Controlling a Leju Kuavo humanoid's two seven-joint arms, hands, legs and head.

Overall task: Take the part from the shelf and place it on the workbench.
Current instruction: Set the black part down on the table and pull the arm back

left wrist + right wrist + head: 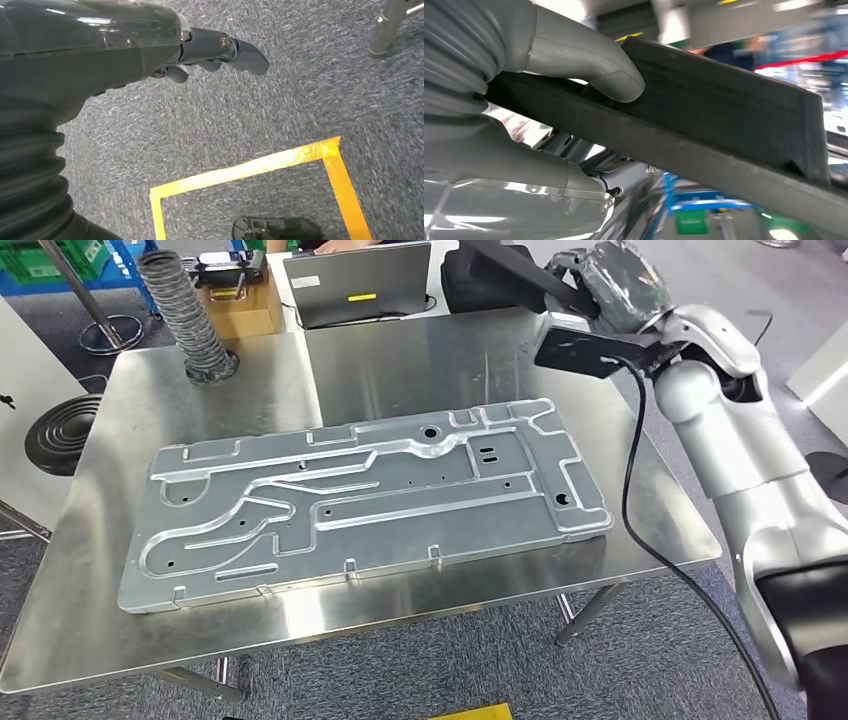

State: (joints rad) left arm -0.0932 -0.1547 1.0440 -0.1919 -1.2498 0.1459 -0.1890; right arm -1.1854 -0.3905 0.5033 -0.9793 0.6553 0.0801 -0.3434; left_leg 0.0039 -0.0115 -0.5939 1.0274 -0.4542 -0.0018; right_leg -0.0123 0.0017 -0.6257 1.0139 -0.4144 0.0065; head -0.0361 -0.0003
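1. A large machined metal plate (365, 505) lies flat on the steel workbench (130, 640), below and left of the raised right hand (610, 285).
2. The right hand grips the black part (510, 280), thumb (594, 65) pressed on its edge.
3. The left hand (200, 50) hangs over yellow floor tape (260, 165), fingers loosely apart, holding nothing.
4. Beyond the plate stand a ribbed hose (190, 315) and a laptop (355, 285).

Workshop: steel workbench (300, 360), machined metal plate (360, 500), floor tape (260, 165), crates (60, 260)
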